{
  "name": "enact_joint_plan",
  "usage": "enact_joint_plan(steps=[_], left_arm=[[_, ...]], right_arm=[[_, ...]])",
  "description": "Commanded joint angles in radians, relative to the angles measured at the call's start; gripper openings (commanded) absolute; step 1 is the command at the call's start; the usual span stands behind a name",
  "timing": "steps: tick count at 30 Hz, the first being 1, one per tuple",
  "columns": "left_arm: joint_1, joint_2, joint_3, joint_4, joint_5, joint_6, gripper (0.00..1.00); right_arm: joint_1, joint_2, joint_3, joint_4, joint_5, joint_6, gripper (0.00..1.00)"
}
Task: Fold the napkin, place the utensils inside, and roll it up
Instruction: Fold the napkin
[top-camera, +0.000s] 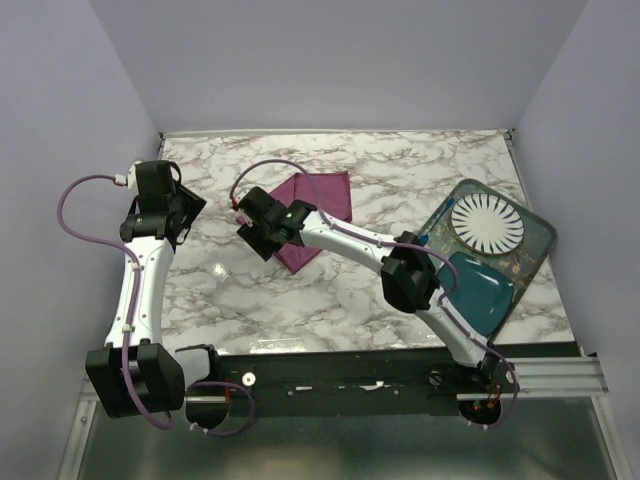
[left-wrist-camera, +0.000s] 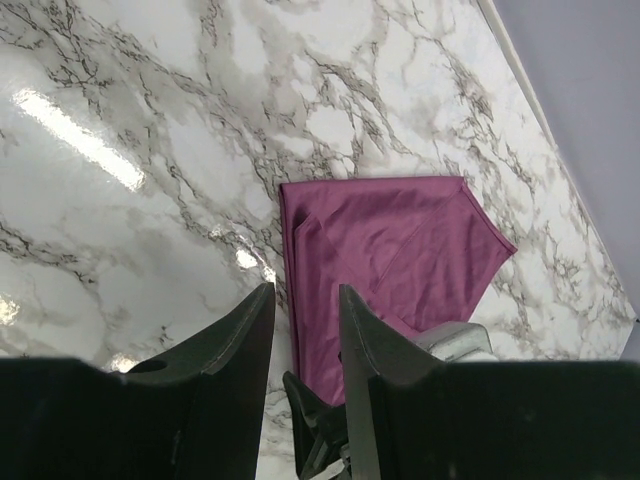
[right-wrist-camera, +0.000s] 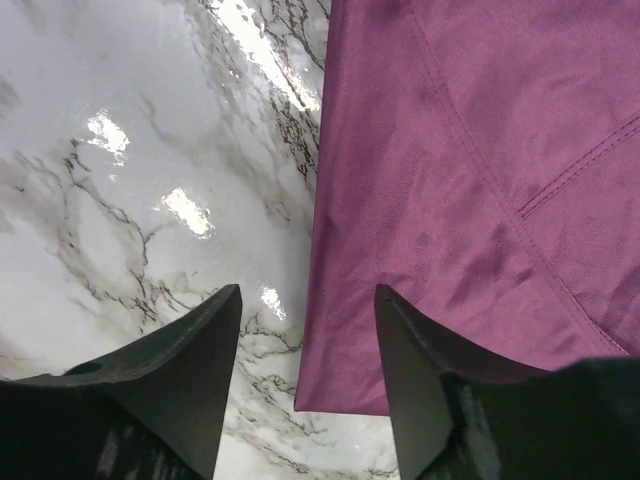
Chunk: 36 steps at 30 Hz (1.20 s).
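The plum-purple napkin (top-camera: 325, 195) lies folded flat on the marble table, also in the left wrist view (left-wrist-camera: 400, 250) and the right wrist view (right-wrist-camera: 470, 150). My right gripper (top-camera: 256, 236) hovers open over the napkin's near left corner, one finger over the cloth and the other over bare marble (right-wrist-camera: 305, 295). My left gripper (top-camera: 186, 214) is to the left of the napkin, above the table, with its jaws slightly apart and empty (left-wrist-camera: 305, 290). The knife is not in view.
A teal tray (top-camera: 535, 225) at the right holds a white ribbed plate (top-camera: 487, 225) and a teal-blue mat (top-camera: 480, 290). The right arm stretches across the table's middle. Grey walls close the back and sides.
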Motion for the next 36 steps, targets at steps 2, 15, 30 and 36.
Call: enact_joint_plan(steps=[2,15,30,36], left_arm=[[0.012,-0.01,-0.016,-0.024,-0.04,-0.009,0.4],[0.013,0.005,-0.018,-0.018,-0.021,-0.012,0.39],[0.017,0.033,-0.028,-0.013,-0.015,-0.003,0.38],[0.015,0.036,-0.033,-0.01,-0.012,-0.001,0.38]], right_arm=[[0.001,0.047,0.038,-0.033,0.019,-0.026,0.58],[0.001,0.099,0.05,-0.015,0.008,-0.039,0.57],[-0.004,0.125,0.051,0.001,0.033,-0.068,0.6],[-0.007,0.11,0.064,0.002,0.047,-0.084,0.58]])
